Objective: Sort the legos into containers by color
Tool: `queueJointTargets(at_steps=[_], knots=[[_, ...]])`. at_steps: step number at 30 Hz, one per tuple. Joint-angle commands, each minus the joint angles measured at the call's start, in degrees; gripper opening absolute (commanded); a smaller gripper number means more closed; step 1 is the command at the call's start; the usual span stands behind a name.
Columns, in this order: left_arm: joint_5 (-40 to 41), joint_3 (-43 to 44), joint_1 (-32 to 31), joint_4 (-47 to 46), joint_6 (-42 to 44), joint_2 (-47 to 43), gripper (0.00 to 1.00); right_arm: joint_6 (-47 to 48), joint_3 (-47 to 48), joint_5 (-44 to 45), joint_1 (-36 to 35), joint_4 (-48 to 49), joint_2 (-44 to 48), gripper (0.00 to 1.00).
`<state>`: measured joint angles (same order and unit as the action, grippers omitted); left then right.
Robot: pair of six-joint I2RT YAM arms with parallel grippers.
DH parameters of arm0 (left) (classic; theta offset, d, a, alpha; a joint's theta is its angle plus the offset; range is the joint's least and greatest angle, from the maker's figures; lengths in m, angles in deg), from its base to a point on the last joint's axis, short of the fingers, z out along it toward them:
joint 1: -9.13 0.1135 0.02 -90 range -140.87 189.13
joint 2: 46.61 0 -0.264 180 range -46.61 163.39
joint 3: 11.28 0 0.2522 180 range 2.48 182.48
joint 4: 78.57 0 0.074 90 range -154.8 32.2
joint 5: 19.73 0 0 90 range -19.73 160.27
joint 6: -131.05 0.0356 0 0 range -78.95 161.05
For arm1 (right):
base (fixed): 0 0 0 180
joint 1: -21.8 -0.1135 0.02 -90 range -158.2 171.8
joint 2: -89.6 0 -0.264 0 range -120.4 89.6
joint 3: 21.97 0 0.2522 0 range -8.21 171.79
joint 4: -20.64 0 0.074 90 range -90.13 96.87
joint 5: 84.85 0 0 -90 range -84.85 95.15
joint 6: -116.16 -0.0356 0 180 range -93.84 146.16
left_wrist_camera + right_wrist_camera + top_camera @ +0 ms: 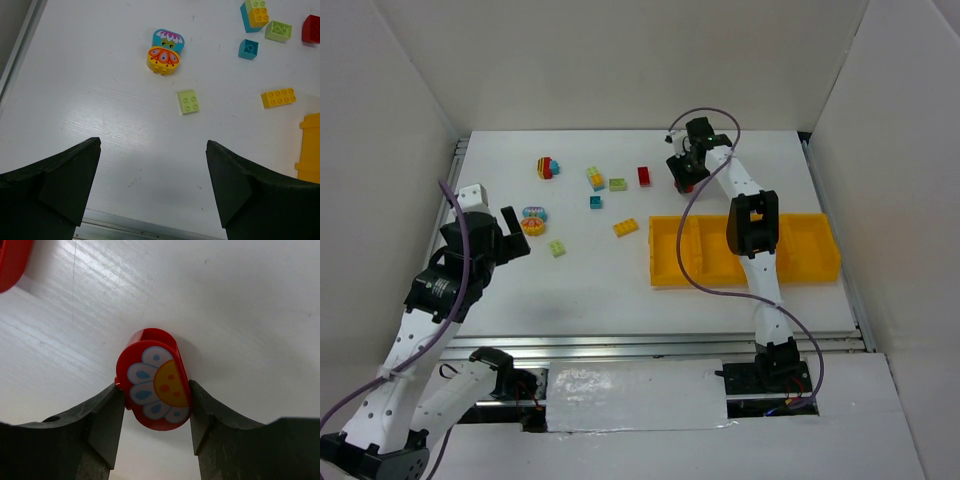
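Right gripper [155, 390] is clamped on a red flower brick [152, 380], one finger pressed to each rounded side and the printed daisy face turned up at the wrist camera. That grip across the narrow sides looks chosen so the smooth face cannot slip. Whether the piece has left the surface [600, 270] cannot be told from here. From above, the right arm reaches well past the tray [670, 278] to the far part of the surface, so a carry back toward the near side comes next, and no brick shows in the tray compartments that are visible. Another red brick [644, 176] sits just beside the grasp, a likely companion for the same compartment. Over on the other side, the left gripper [152, 150] hangs spread wide and empty above the surface, looking down on a pale green brick [188, 101], a yellow brick [278, 97], a teal brick [248, 49] and a butterfly clump [163, 57]. The green one lies nearest its fingers, so it seems the natural pick. The joined clumps will need pulling apart before sorting.
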<state>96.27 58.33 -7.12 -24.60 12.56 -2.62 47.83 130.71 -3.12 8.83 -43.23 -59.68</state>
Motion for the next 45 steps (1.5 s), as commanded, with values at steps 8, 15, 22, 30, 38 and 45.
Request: queueJointTargets(at_steps=[8,15,22,30,38,45], knots=[[-1.48,-0.48,0.52,-2.5,1.42,0.48,1.0,-1.62,-5.66,-0.43,-1.7,11.5,8.97,0.03],[-1.74,-0.4,0.69,-2.5,1.42,0.31,1.0,-18.66,-10.4,11.94,-2.23,20.84,25.5,0.02],[-3.14,-0.31,1.04,-2.85,1.6,-1.01,1.0,-33.42,-24.28,17.06,1.54,11.81,44.82,0.03],[-5.17,-0.49,1.05,-3.29,1.86,-1.89,0.99,-40.11,-55.81,8.18,-4.41,16.18,64.62,0.04],[-3.32,-0.66,0.96,-2.94,1.42,-2.68,0.99,-45.13,-66.57,10.91,-10.84,19.78,64.38,0.1],[-2.36,-0.57,0.96,-2.41,1.24,-1.45,0.99,-45.66,-67.98,10.56,-14.45,21.09,62.44,0.24]])
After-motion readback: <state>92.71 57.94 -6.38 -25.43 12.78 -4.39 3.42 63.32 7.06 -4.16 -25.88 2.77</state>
